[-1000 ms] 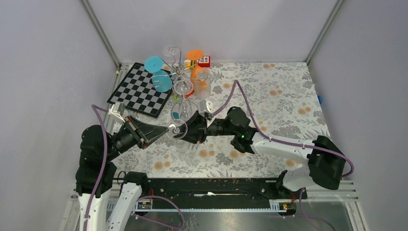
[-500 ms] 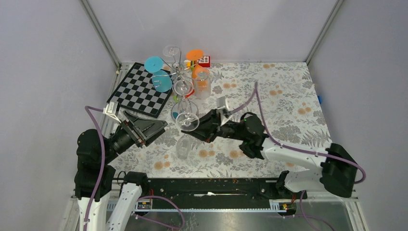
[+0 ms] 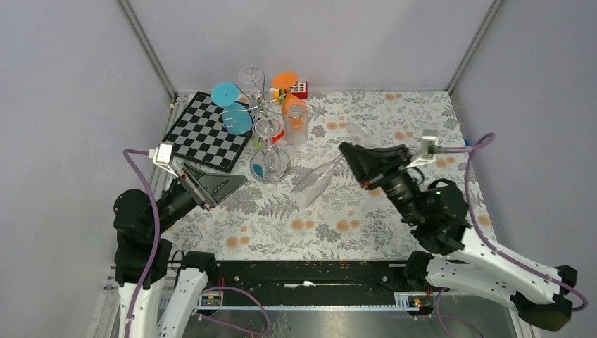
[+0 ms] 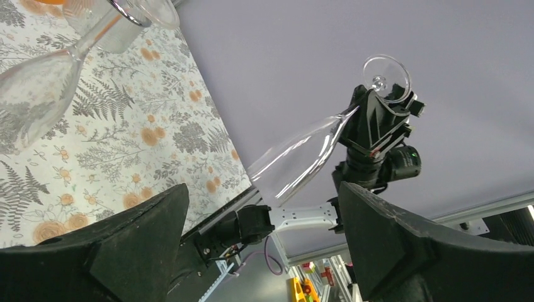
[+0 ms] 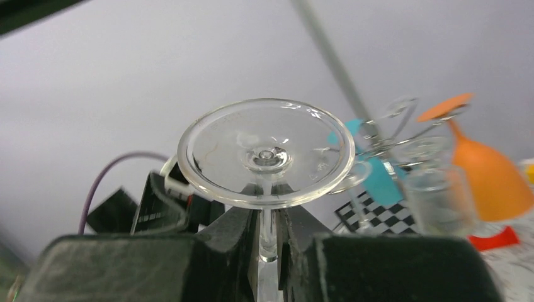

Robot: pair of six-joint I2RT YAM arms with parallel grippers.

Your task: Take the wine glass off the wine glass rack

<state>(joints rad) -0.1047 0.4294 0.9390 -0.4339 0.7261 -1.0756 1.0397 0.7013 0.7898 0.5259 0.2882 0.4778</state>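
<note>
A clear wine glass (image 3: 313, 183) hangs tilted over the middle of the table, away from the rack. My right gripper (image 3: 347, 156) is shut on its stem. In the right wrist view the stem sits pinched between the fingers (image 5: 239, 242), and the round foot (image 5: 266, 153) is just above them. The left wrist view shows the same wine glass (image 4: 302, 163) held aloft. My left gripper (image 3: 224, 186) stands open and empty near the chessboard's front corner. The silver wine glass rack (image 3: 262, 113) stands at the back left on its round base (image 3: 271, 171).
A teal glass (image 3: 232, 107), an orange glass (image 3: 288, 98) and clear glasses hang on the rack. The black-and-white chessboard (image 3: 204, 130) lies left of it. A red box (image 3: 298, 89) sits behind. The floral cloth (image 3: 394, 134) covers the table between grey walls.
My left gripper opened and let go of the glass. The right arm swung right and back, carrying the glass away from the rack.
</note>
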